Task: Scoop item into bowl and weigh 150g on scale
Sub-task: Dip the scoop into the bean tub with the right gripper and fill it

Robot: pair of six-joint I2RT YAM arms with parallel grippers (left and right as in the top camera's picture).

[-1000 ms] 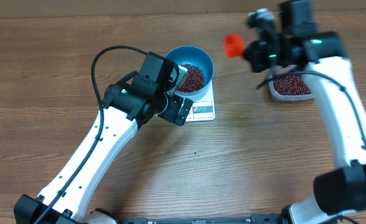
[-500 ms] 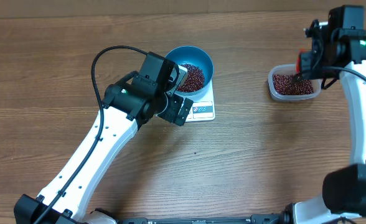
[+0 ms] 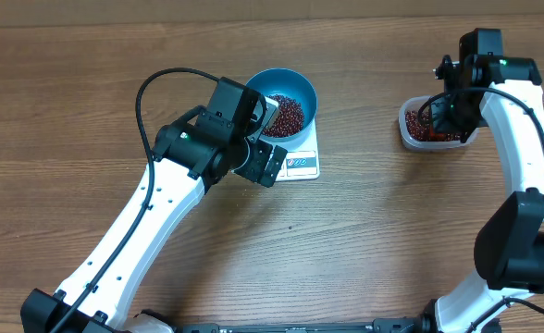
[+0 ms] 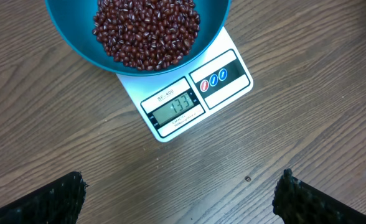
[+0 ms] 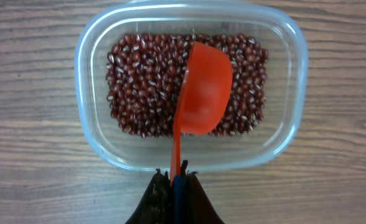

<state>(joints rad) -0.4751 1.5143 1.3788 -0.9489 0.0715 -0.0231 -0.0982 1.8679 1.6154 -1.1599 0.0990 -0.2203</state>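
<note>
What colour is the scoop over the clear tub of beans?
The scoop is bright orange-red with a blue handle end; the right wrist view shows it best.

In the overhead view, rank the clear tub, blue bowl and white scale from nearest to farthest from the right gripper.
1. Clear tub, directly beneath the right gripper.
2. Blue bowl and white scale, far to its left, stacked together; too close to call.

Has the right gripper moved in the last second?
Yes. The right gripper, shut on the scoop, has swung rightward, away from the bowl, from left of the tub to directly over it.
</note>
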